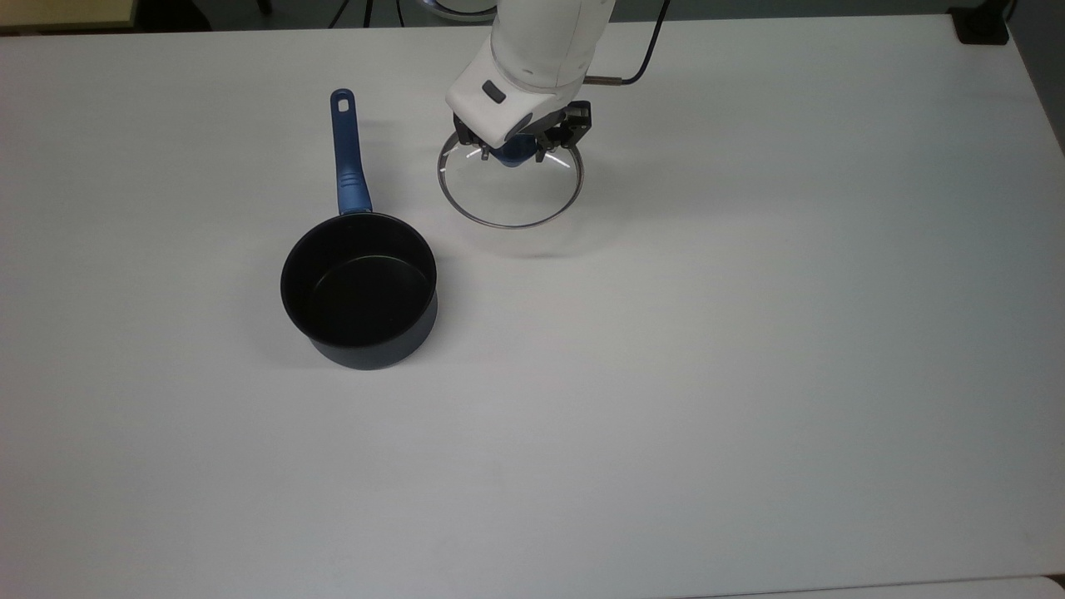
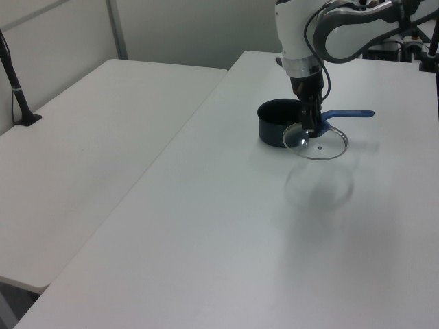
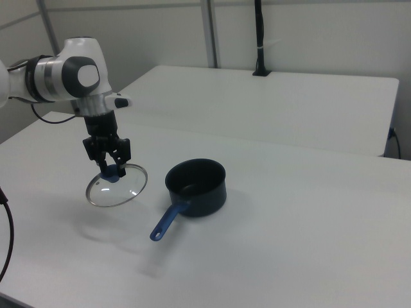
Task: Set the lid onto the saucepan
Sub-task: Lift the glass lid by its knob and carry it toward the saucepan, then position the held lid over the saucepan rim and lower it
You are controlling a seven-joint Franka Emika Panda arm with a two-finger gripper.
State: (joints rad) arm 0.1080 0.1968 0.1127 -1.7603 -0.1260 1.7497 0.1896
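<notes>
I see the lid [image 1: 509,190] hanging clear of the bench [image 1: 749,374], its glass casting a faint ring of shadow on the white surface beneath it. It tilts slightly in the right view [image 3: 117,187], with the blue knob uppermost. The gripper [image 1: 517,151] pinches that knob between its two fingers, which point straight down onto it [image 2: 307,130].

The saucepan [image 1: 359,289] stands upright on the bench, well apart from the lid, toward the top view's left and nearer the top view's bottom edge than the lid is. Its black interior is open. Its long blue handle [image 1: 347,154] runs away from the bowl toward the far edge of the bench in the top view, and the lid hangs just to the right of that handle there.

The arm [image 3: 70,80] comes in from the far edge of the bench in the top view. Its white wrist [image 1: 532,62] is bent so the last link drops vertically over the lid. A dark cable [image 1: 641,58] loops off the wrist.

In the left view, a second white table [image 2: 89,151] stands beside the bench.
</notes>
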